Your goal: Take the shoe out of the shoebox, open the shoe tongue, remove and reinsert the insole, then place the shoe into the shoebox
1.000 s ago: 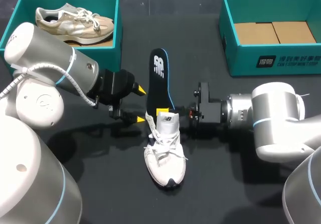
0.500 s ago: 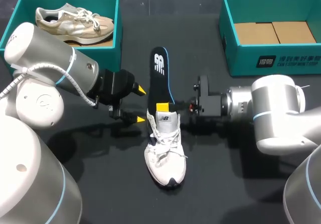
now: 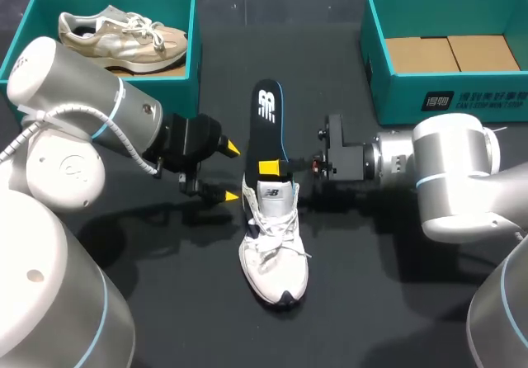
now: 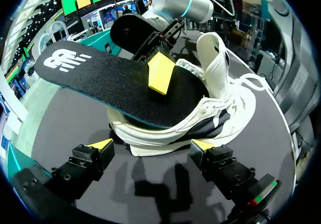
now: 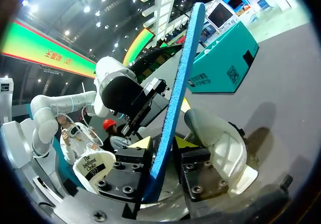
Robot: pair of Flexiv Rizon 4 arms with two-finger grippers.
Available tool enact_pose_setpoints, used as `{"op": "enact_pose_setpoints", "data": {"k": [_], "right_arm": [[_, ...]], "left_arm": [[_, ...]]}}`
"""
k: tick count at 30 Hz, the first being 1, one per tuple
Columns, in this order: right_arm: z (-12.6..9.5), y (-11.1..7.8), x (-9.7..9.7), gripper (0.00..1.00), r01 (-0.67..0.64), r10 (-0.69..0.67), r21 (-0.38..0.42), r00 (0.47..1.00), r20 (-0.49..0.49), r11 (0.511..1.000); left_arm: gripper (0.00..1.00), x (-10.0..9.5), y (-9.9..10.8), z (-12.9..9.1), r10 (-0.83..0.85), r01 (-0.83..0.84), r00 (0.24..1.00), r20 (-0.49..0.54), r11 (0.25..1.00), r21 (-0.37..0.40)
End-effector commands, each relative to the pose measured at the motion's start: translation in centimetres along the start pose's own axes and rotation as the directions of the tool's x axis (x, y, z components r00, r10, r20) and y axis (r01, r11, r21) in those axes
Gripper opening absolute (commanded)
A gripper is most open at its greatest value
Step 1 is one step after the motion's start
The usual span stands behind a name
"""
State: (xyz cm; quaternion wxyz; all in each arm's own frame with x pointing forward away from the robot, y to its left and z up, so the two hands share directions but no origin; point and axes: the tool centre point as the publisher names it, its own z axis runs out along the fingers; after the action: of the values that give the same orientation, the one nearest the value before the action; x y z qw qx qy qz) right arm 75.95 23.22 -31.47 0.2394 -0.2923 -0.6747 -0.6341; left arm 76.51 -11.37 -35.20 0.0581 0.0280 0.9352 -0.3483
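Note:
The white shoe (image 3: 274, 240) lies on the black table with its toe toward me and its tongue pulled up. A black insole (image 3: 266, 125) with a blue edge slants out of the shoe's opening toward the far side. My right gripper (image 3: 271, 170) is shut on the insole just above the heel. In the right wrist view the insole's blue edge (image 5: 175, 98) runs between that gripper's (image 5: 163, 146) two fingers. My left gripper (image 3: 231, 172) stands open just left of the heel. In the left wrist view the shoe (image 4: 210, 108) and insole (image 4: 110, 76) lie ahead of its spread fingers (image 4: 150, 147).
A teal shoebox (image 3: 195, 63) at the back left holds a beige shoe (image 3: 124, 34). Another teal shoebox (image 3: 445, 100) at the back right shows only its cardboard bottom. Both arms crowd the middle of the table.
My right gripper has shifted a little toward the far side, while the insole's far end has stayed at about the same place. The left arm has stayed still.

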Motion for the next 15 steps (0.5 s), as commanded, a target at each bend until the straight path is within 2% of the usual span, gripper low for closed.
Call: {"op": "enact_pose_setpoints", "data": {"k": [1,15], "right_arm": [[0.1,-0.4,-0.5,0.00,-0.008,0.008,0.001,1.000,-0.021,1.000],[-0.2,-4.4,0.0,0.00,-0.062,0.060,-0.030,0.995,-0.075,0.998]], "left_arm": [[1.00,0.0,0.0,0.0,0.001,-0.001,1.000,0.000,1.000,0.000],[1.00,0.0,0.0,0.0,0.001,-0.001,1.000,0.000,1.000,0.000]]}}
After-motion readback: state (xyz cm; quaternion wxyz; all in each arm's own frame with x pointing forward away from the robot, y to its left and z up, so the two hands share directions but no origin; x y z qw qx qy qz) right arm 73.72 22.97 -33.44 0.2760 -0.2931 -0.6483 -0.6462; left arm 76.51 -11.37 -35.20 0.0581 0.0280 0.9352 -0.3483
